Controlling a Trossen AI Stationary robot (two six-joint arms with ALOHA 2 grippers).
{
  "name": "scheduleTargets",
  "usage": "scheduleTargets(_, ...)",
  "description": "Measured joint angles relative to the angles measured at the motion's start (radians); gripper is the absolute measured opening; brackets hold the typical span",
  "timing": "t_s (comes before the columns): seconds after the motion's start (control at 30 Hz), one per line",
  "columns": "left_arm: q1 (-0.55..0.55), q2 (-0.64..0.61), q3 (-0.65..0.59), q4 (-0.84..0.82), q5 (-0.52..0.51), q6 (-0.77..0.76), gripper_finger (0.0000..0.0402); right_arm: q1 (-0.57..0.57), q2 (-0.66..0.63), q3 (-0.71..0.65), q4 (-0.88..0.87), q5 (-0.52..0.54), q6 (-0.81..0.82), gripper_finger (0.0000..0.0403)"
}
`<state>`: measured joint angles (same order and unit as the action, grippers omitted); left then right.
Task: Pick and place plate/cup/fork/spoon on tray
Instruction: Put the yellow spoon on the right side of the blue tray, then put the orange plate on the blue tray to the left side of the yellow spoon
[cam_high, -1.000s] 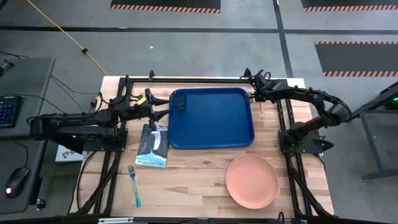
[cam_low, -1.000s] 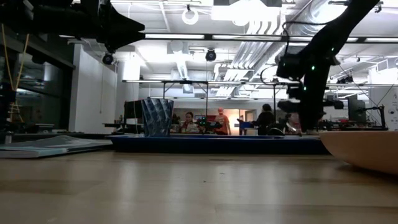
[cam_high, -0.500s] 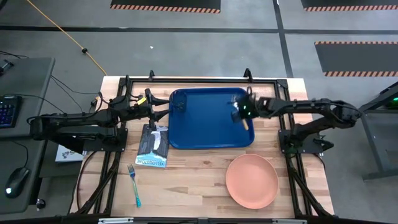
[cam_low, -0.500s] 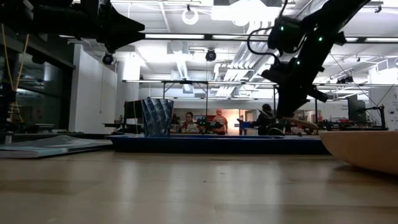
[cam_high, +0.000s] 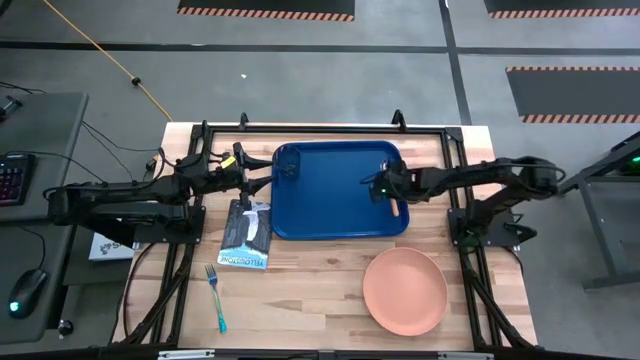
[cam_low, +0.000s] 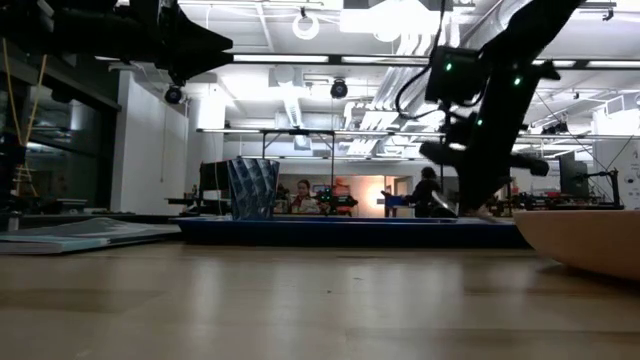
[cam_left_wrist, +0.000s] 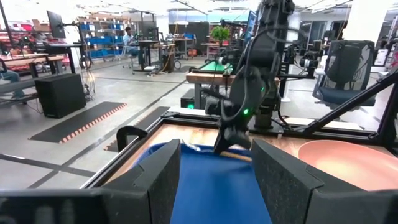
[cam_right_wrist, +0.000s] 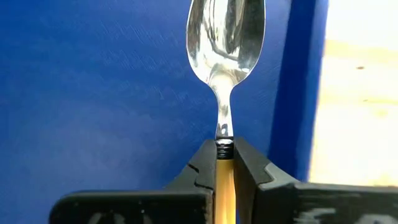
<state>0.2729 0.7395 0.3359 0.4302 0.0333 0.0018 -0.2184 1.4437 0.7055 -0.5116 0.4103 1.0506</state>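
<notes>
The blue tray (cam_high: 330, 205) lies mid-table, with the dark see-through cup (cam_high: 288, 165) standing in its far left corner. My right gripper (cam_high: 384, 187) is over the tray's right part, shut on the orange-handled spoon (cam_right_wrist: 226, 37). The salmon plate (cam_high: 405, 290) rests on the table near the right front. The blue-handled fork (cam_high: 215, 297) lies flat near the left front. My left gripper (cam_left_wrist: 214, 180) waits open at the tray's left edge. My right gripper pinches the spoon's orange handle (cam_right_wrist: 222, 177) between its two fingers (cam_right_wrist: 200, 169), right where the handle meets the silvery neck. The fingers slant down from the table's right side. The bowl sticks out ahead of them over the tray floor; whether it touches the floor, I cannot tell.
A dark packet with white print (cam_high: 247, 235) lies just left of the tray, under my left arm. A black frame (cam_high: 330, 128) runs round the table's edges. Bare wood lies between the tray and the near edge.
My right gripper has come from beyond the tray's far right corner toward the table's left and near edges, in over the tray's right part, carrying the spoon. The spoon has left the table beside the tray and now hangs low over the tray floor.
</notes>
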Motion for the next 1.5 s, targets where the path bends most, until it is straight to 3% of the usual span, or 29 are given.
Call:
scheduleTargets(0.23, 0.000, 0.000, 0.000, 0.001, 0.000, 0.001, 0.0186, -0.062, 0.114, 0.000, 0.057, 0.000, -0.009, 0.0015)
scheduleTargets(0.43, 0.000, 0.000, 0.000, 0.000, 0.000, 0.001, 0.0186, -0.077, 0.132, 0.001, 0.078, 0.025, -0.018, 0.0025)
scheduleTargets(1.03, 0.000, 0.000, 0.000, 0.000, 0.000, -0.008, 0.0186, -0.076, 0.133, 0.012, 0.067, 0.045, -0.103, 0.0157)
scheduleTargets(1.37, 0.000, 0.000, 0.000, 0.000, 0.000, -0.008, 0.0186, -0.016, -0.013, 0.153, -0.125, 0.043, -0.336, 0.0181)
scheduleTargets(1.5, 0.000, 0.000, 0.000, -0.008, 0.000, -0.009, 0.0186, 0.095, -0.123, 0.165, -0.196, -0.078, -0.430, 0.0181)
